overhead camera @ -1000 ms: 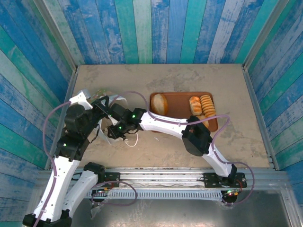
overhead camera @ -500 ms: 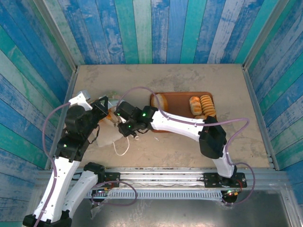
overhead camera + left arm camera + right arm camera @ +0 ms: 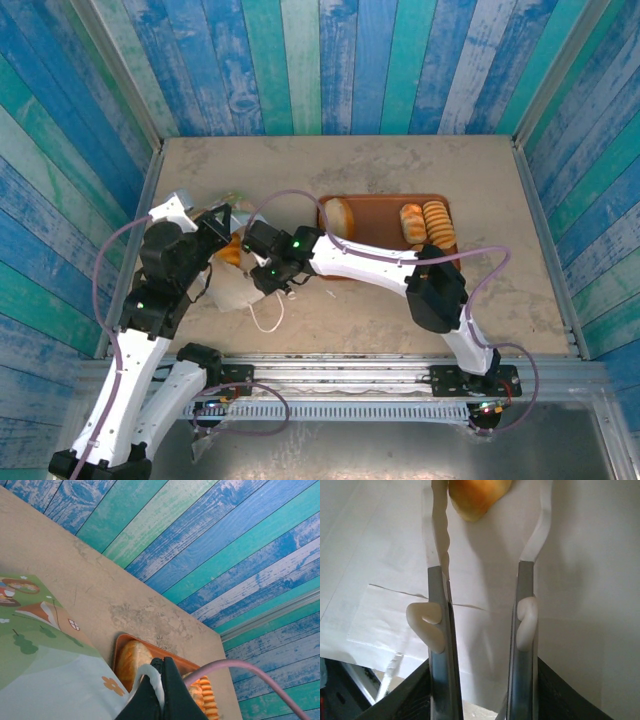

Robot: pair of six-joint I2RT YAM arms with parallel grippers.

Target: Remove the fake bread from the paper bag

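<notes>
**Top view.** The white paper bag [image 3: 238, 288] with green-and-orange print lies on the beige table [image 3: 400, 320], at its left side and just beside the flat brown tray [image 3: 380, 215]. The left gripper [image 3: 218, 228] is pressed together, pinching the bag's cord handle. The tray holds a pale oval loaf [image 3: 340, 216] and ridged rolls [image 3: 436, 222].

**Right wrist view.** The right gripper [image 3: 485, 555] reaches inside the bag with its fingers apart and nothing clamped. A glossy golden-brown toy pastry [image 3: 477, 495] lies at the fingertips.
</notes>
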